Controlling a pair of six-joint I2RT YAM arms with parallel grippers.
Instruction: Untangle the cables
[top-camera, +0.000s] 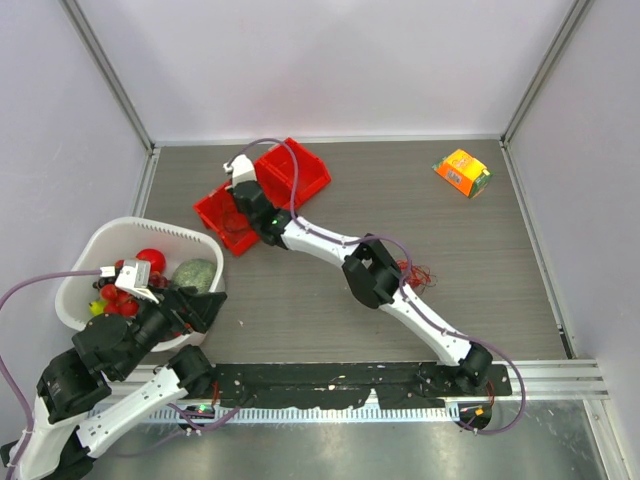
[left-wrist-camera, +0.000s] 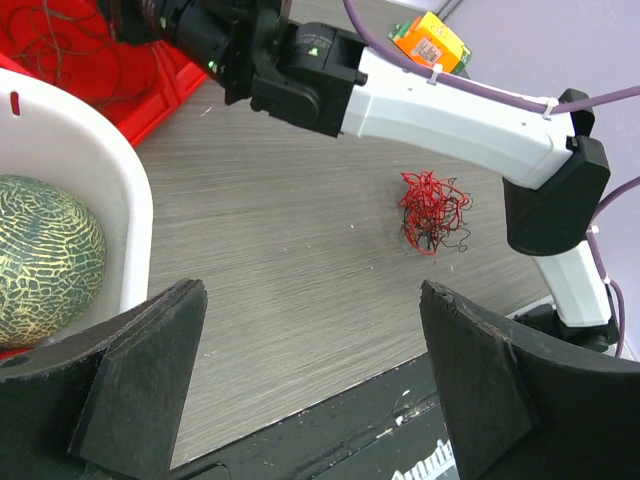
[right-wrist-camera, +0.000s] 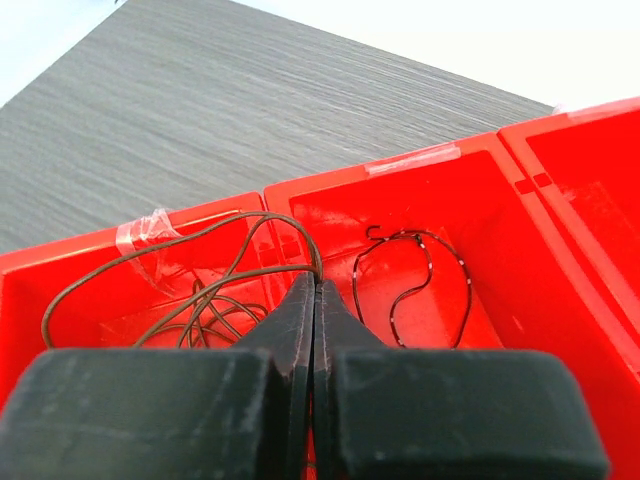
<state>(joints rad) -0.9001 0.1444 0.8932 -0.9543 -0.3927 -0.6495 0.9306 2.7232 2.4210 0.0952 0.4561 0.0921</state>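
Your left gripper (left-wrist-camera: 310, 385) is at the lower left of the top view. Its fingers are spread wide with nothing between them. It sits just beside the white basket (top-camera: 95, 240), which holds a netted melon (left-wrist-camera: 45, 260) and some small red items.

Right of that, at upper centre-left, the red bin (top-camera: 300, 170) rests on the table (top-camera: 300, 320). Your right gripper (right-wrist-camera: 315, 285) is over the bin with its fingers pressed together, pinching the brown cable (right-wrist-camera: 200, 300) at the tips. In the right wrist view, that cable's loops lie in the left compartment and its strands converge on the fingertips. A dark cable (right-wrist-camera: 428, 243) lies curled in the next compartment to the right, clear of the fingers.

Further right, a clump of red and dark cables (top-camera: 415, 272) lies on the table, still knotted. It is just beside the elbow of the right arm (top-camera: 330, 240) and well apart from both grippers.

At the upper right, an orange box (top-camera: 462, 172) sits alone.
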